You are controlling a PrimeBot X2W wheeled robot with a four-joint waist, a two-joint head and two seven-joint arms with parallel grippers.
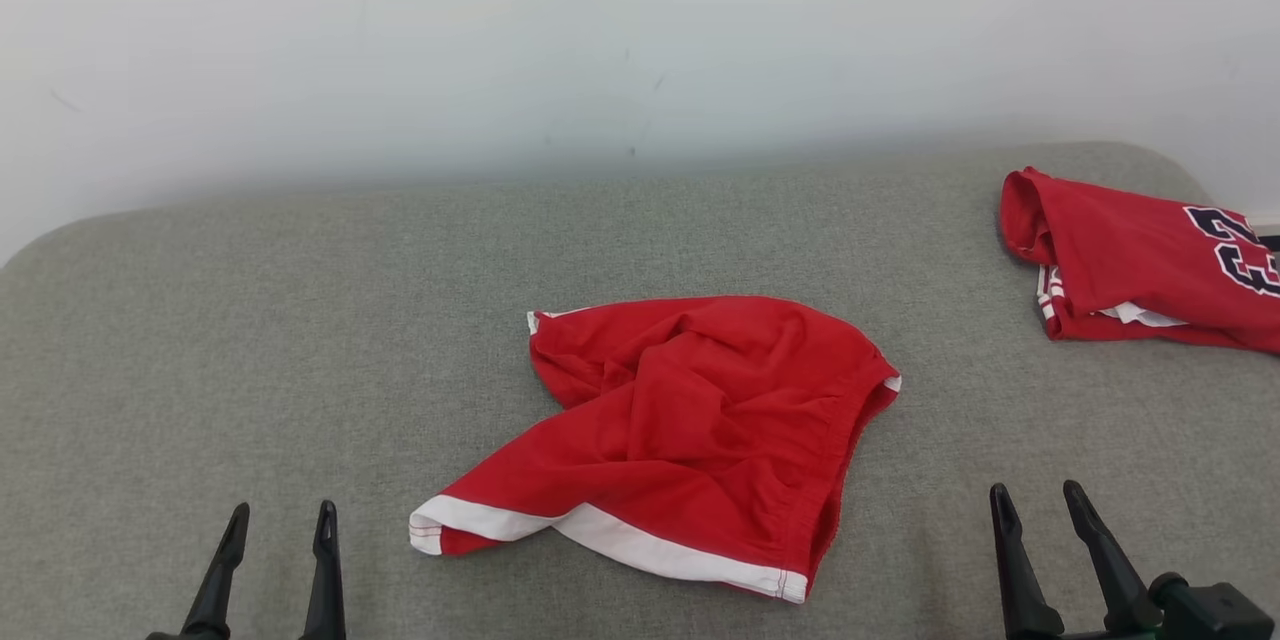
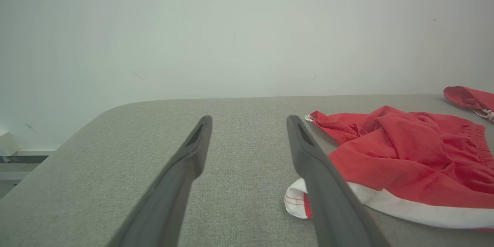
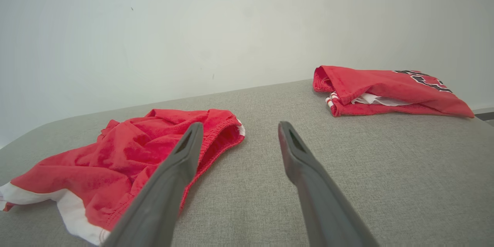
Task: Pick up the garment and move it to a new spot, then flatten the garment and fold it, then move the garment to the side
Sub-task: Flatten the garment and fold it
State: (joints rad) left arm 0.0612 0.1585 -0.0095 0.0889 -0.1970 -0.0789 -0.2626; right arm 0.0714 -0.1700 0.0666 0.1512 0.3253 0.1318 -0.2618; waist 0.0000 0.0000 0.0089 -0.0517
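Closest to us, our left tool [image 1: 283, 510] is sitting at seven o'clock in the head view, its two dark fingers standing apart with nothing between them. Our right tool [image 1: 1035, 490] is sitting at five o'clock, its fingers likewise spread and gripping nothing. Both are pointing toward twelve o'clock over the grey fabric surface [image 1: 250, 320].

Between the two tools and a little farther out, the red shorts [image 1: 690, 430] are lying crumpled near the middle of the surface. Their white-trimmed hem is facing six o'clock, and the gathered waistband is curving down the three o'clock side of the heap. Neither tool is touching the shorts. In the left wrist view the cloth is lying at three o'clock, with one finger covering part of the white hem corner. In the right wrist view it is lying at nine o'clock, partly behind a finger.

At two o'clock in the head view, well apart from the shorts, a red jersey [image 1: 1130, 260] with dark numerals is resting folded over near the surface's edge. A pale wall [image 1: 600, 40] is rising behind at twelve o'clock.
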